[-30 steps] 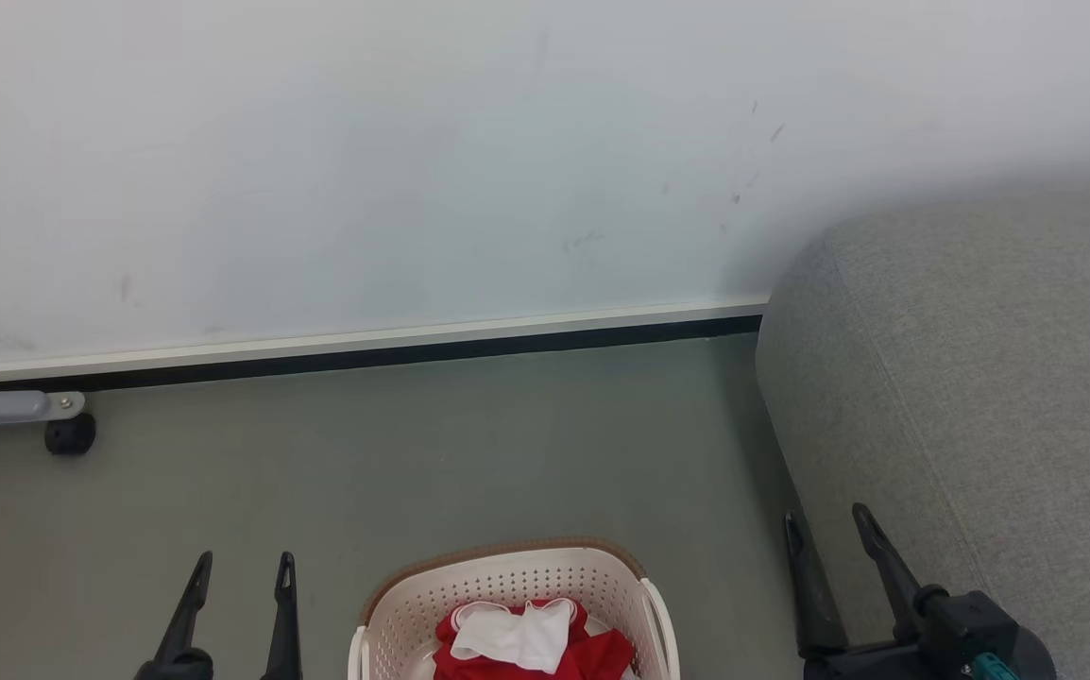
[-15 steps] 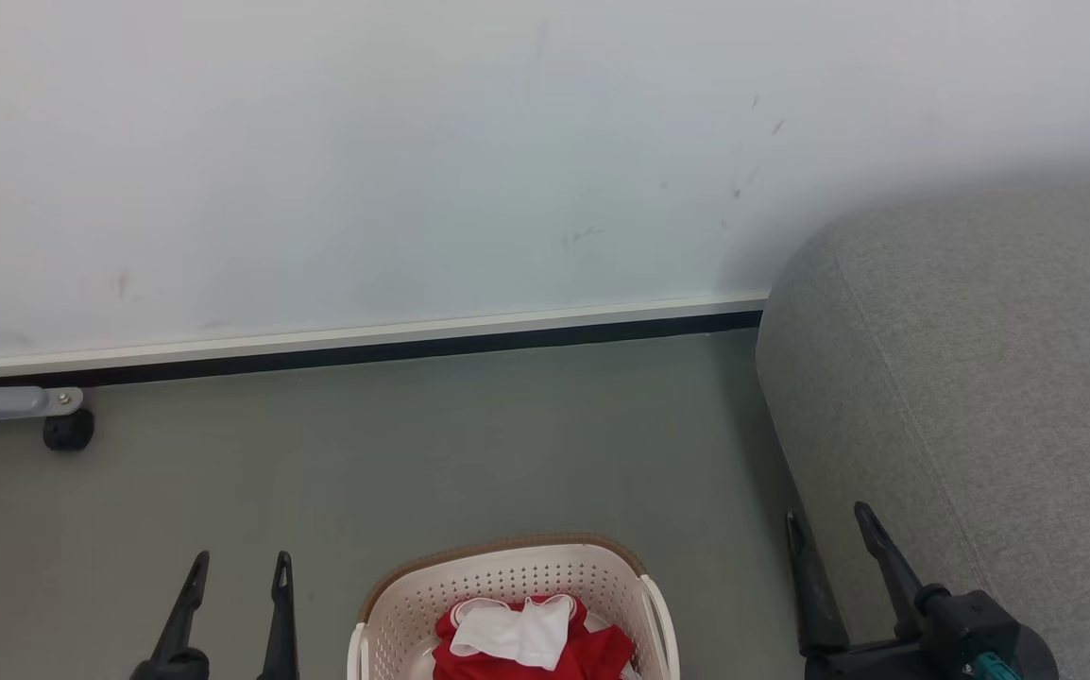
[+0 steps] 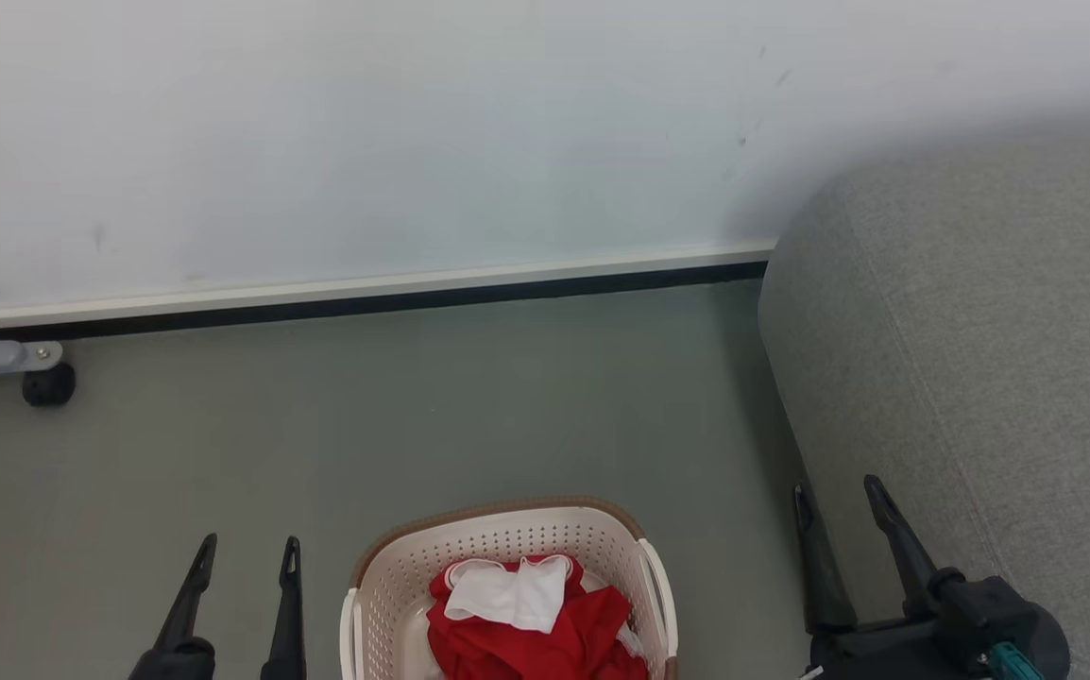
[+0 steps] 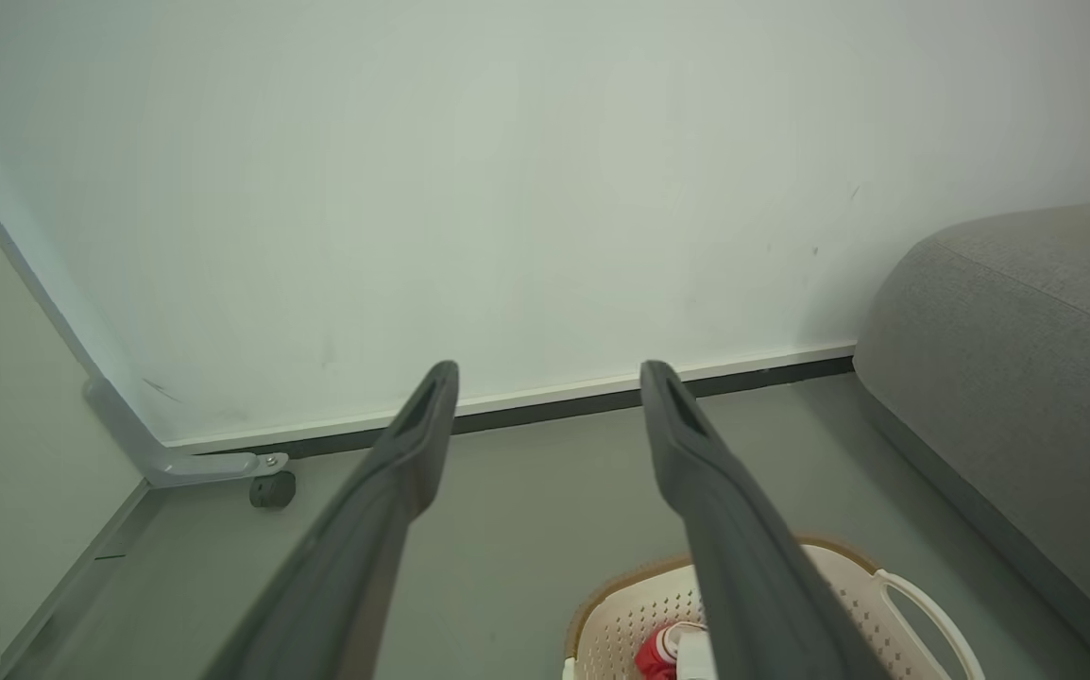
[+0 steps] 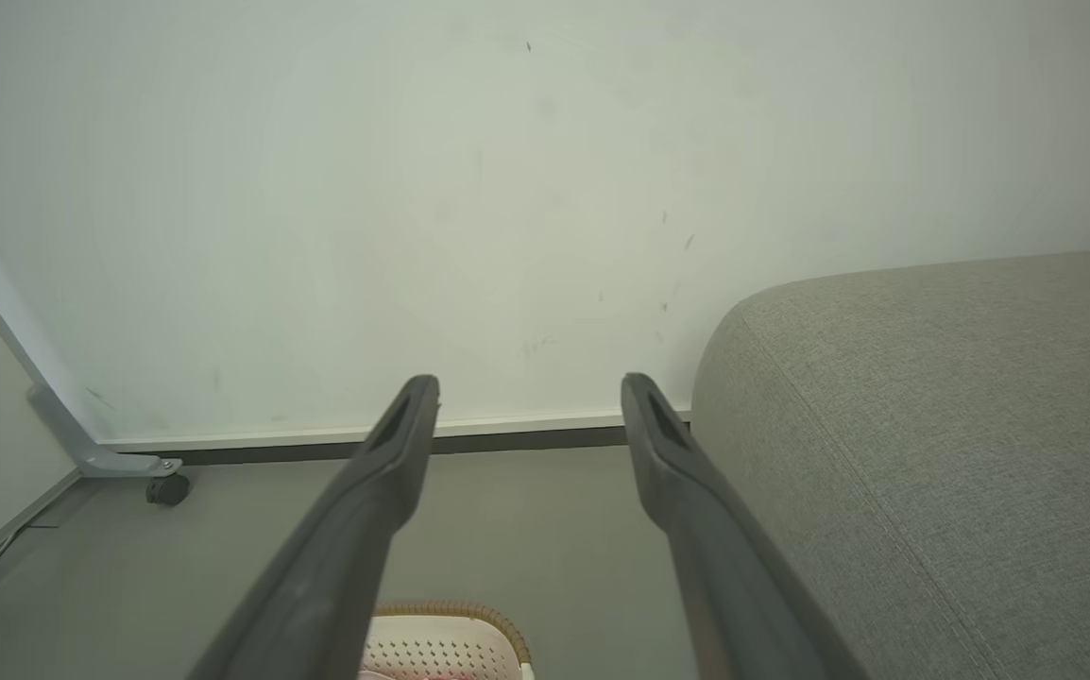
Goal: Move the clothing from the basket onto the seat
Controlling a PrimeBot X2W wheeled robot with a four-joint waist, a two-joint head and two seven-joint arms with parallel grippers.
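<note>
Red clothing (image 3: 545, 633) with a white panel lies in the cream perforated basket (image 3: 394, 586) on the floor at the bottom centre of the head view. The grey seat (image 3: 979, 359) fills the right side. My left gripper (image 3: 247, 552) stands open to the left of the basket, empty. Right of the basket, my right gripper (image 3: 838, 491) is open beside the seat's edge. The left wrist view catches the basket (image 4: 847, 586), a bit of clothing (image 4: 654, 652) and the seat (image 4: 1027, 359) past the open left gripper (image 4: 550, 373). The right gripper (image 5: 531, 387) is open; basket rim (image 5: 455, 614) below, seat (image 5: 932, 425) right.
A white wall with a dark skirting strip (image 3: 366, 304) runs across behind the grey floor (image 3: 413, 416). A grey metal leg with a black castor (image 3: 46, 385) stands at the left by the wall.
The head camera has tilted down, so wall, skirting and basket sit higher in the picture and more of the clothing shows. Both grippers stay open in much the same places.
</note>
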